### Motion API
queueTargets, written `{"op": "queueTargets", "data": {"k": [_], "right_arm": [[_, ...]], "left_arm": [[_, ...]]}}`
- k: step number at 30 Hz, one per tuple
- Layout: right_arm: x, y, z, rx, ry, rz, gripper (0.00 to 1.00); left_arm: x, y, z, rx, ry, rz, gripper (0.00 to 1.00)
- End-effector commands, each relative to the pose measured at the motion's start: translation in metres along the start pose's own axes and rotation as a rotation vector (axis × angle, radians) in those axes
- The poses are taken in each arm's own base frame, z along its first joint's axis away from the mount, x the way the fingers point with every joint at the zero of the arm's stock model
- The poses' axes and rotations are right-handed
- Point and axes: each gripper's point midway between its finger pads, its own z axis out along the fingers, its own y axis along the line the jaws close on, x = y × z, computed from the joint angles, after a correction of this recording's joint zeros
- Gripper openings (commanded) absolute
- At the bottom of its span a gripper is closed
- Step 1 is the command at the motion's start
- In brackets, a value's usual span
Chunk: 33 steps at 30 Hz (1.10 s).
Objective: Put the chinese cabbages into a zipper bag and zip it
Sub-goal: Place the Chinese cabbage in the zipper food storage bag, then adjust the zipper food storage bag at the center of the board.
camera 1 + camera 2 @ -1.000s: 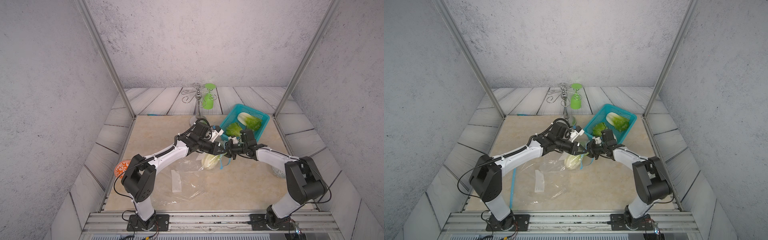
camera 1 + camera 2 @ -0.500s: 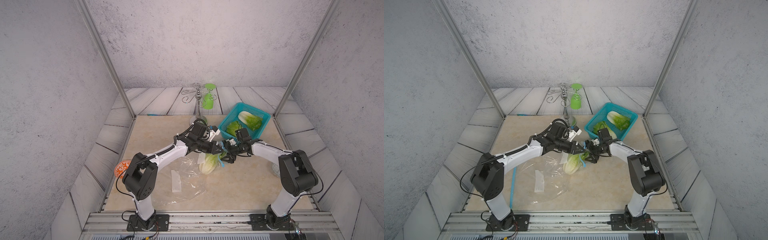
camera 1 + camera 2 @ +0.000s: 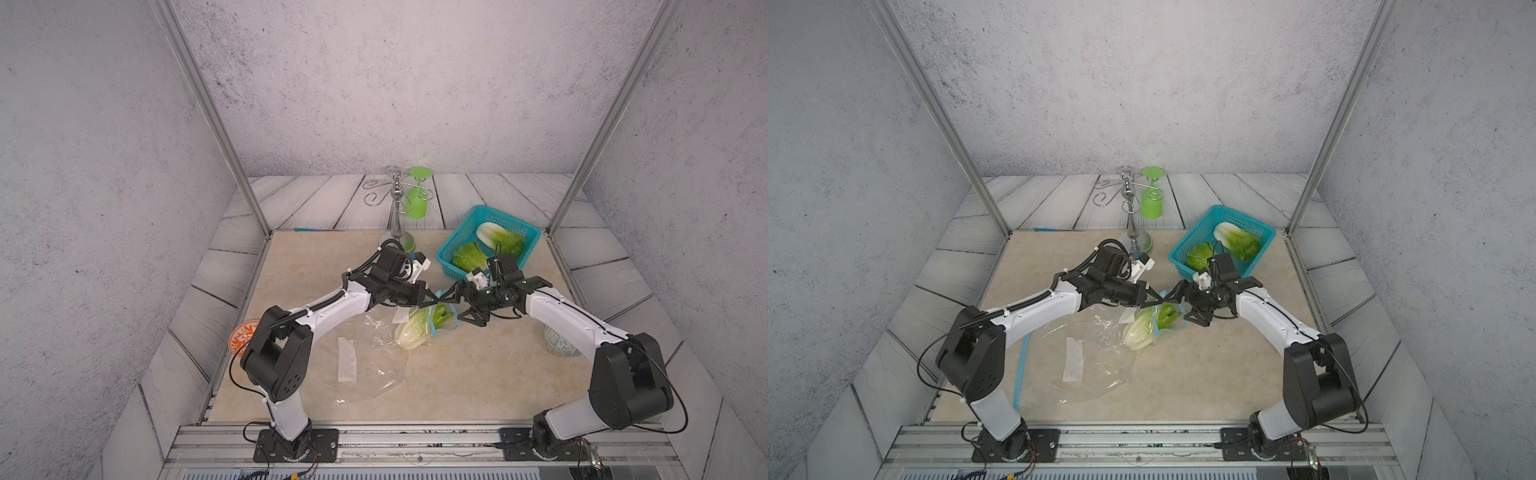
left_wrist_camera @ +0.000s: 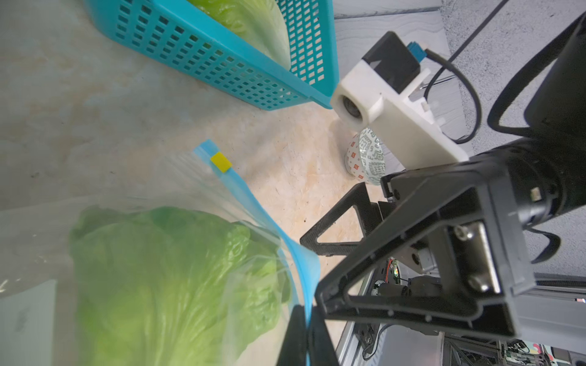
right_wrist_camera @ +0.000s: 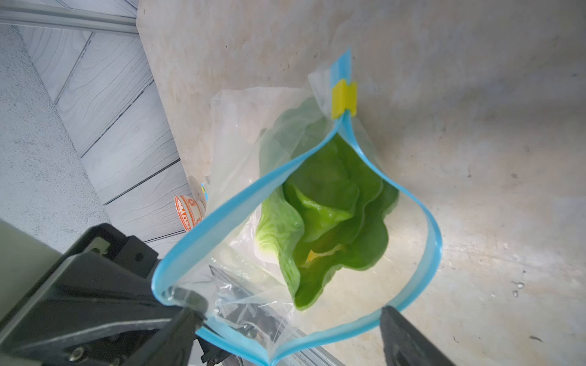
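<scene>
Two robot arms met over a beige desk. Within the last second the right claw had sprung from a narrow grip to wide apart, close to a cabbage. That cabbage now lay inside the clear zipper bag, white base deepest and green leaves just inside the mouth. The bag itself was held up by its mouth in both top views. This suggested the first of three cabbages was bagged, with the zip not yet closed.

The right claw held nothing. In the right wrist view its two fingers flanked the bag mouth, close against the blue zip strip. Whether they touched the strip could not be told. The cabbage's leaves showed through the opening.

The left claw was pressed together, pinching the zip strip at one side and lifting the mouth open. The yellow slider sat at the far end of the strip.

Two other cabbages lay in the teal basket, just behind the right claw. They were probably the next to fetch.
</scene>
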Motion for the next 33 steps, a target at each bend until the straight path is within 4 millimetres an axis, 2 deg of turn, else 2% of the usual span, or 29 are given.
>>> {"op": "queueTargets", "data": {"k": [1, 3, 5, 8, 10, 14, 17, 21, 24, 27, 30, 33], "right_arm": [[-0.003, 0.019, 0.004, -0.114, 0.010, -0.015, 0.92], [-0.001, 0.020, 0.001, -0.106, 0.005, -0.021, 0.91], [0.005, 0.001, -0.002, -0.017, -0.007, -0.025, 0.84], [0.019, -0.031, -0.005, 0.080, -0.019, -0.046, 0.59], [0.026, -0.039, -0.002, 0.077, -0.018, -0.055, 0.42], [0.020, -0.049, 0.018, 0.064, -0.016, -0.033, 0.20], [0.004, -0.037, 0.044, 0.018, -0.025, -0.036, 0.15], [-0.020, -0.005, 0.073, -0.038, -0.063, -0.025, 0.15], [-0.034, -0.010, 0.082, -0.009, -0.097, 0.037, 0.20], [-0.030, -0.014, 0.086, -0.017, -0.075, 0.044, 0.35], [-0.015, -0.006, 0.077, -0.042, 0.009, -0.007, 0.50], [-0.002, -0.018, 0.045, 0.044, -0.005, -0.043, 0.62]], "left_arm": [[-0.001, 0.004, 0.005, 0.004, 0.007, -0.029, 0.00], [0.001, 0.007, 0.006, -0.008, 0.015, -0.034, 0.00], [0.001, 0.009, 0.006, -0.015, 0.016, -0.038, 0.00], [-0.002, 0.009, 0.007, -0.022, 0.015, -0.042, 0.00], [-0.003, 0.007, 0.008, -0.019, 0.015, -0.046, 0.00], [-0.003, 0.004, 0.009, -0.013, 0.019, -0.052, 0.00], [0.001, -0.001, 0.013, -0.010, 0.039, -0.045, 0.00], [0.019, -0.004, 0.027, -0.001, 0.102, -0.040, 0.00], [0.029, 0.003, 0.032, 0.002, 0.125, -0.059, 0.00], [0.025, 0.010, 0.027, -0.014, 0.112, -0.061, 0.00], [0.014, 0.014, 0.018, -0.028, 0.083, -0.059, 0.00], [0.007, 0.017, 0.009, -0.045, 0.060, -0.054, 0.00]]}}
